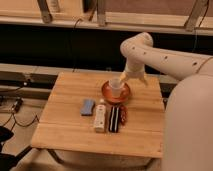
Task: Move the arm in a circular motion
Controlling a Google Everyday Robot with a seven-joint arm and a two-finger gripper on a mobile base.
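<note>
- Mostly filling the right side, the arm (pixel 166 58) rises from the lower corner, bends above the counter's far edge, then tapers down to the claw at its tip.
- The wooden counter (pixel 62 132) carries the rest.
- An orange plate (pixel 106 94) sits toward its far side.
- A white bottle (pixel 101 116), a black bar (pixel 114 119) and a blue sponge (pixel 88 106) lie side by side nearer.
- A white cup (pixel 116 86) stands on the plate.
- The claw (pixel 130 76) hangs well above the cup, off to the right; it is open.

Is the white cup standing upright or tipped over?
Upright: the cup stands mouth up on the orange plate; the arm holds its tool well above it, off to the right.
</note>
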